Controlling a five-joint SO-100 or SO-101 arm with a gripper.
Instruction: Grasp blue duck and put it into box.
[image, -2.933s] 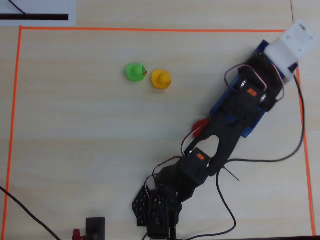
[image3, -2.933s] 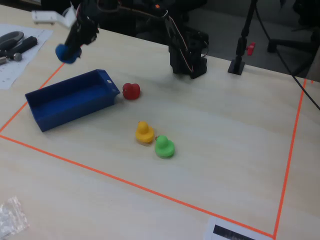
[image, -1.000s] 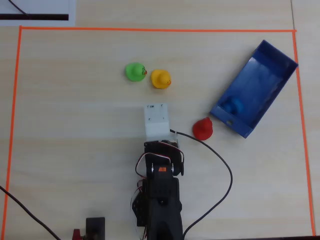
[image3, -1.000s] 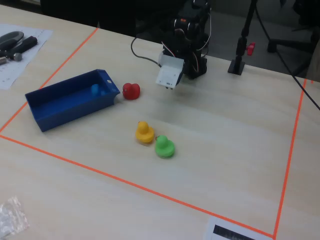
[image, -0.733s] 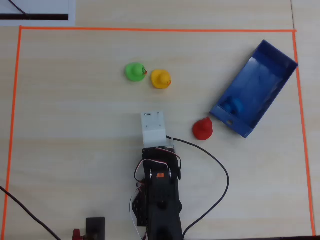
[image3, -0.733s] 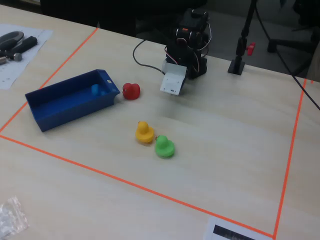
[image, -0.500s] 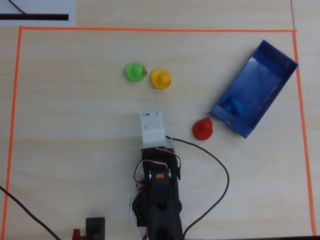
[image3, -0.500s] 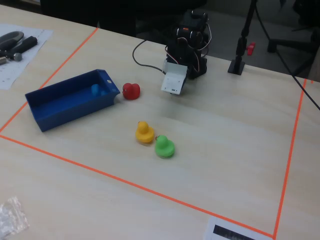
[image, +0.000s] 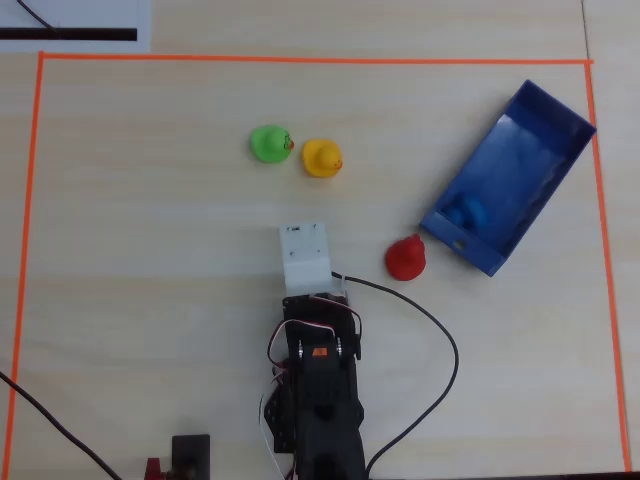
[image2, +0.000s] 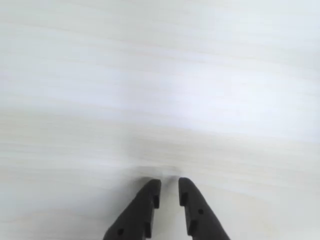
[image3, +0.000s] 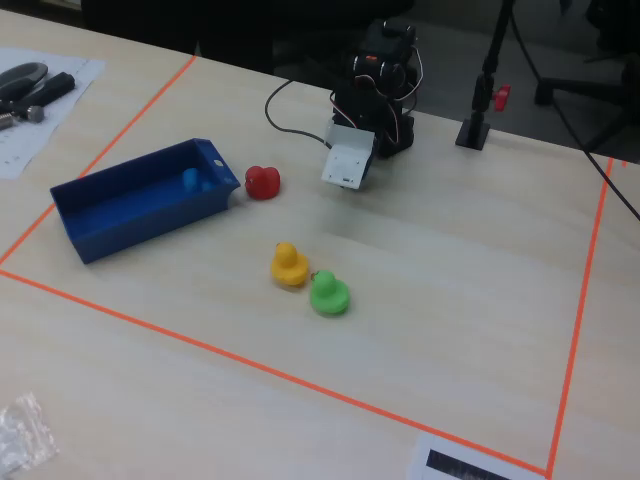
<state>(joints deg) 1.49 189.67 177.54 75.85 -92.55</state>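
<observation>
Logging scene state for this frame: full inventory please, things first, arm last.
blue duck: 1, blue, inside the box at its near-arm end
box: 1, deep blue, right side in the overhead view, inside the tape line
red duck: 1, red, on the table just outside the box's corner
yellow duck: 1, yellow, mid-table
green duck: 1, green, beside the yellow duck
orange tape: 1 rectangle, orange, bordering the work area
tools on paper: dark, outside the tape in the fixed view
gripper: 1, black jaws nearly closed, empty, over bare table

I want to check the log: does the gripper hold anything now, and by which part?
Nothing is held. In the wrist view the gripper shows only a narrow empty gap over bare table. The blue duck lies in the box.
</observation>
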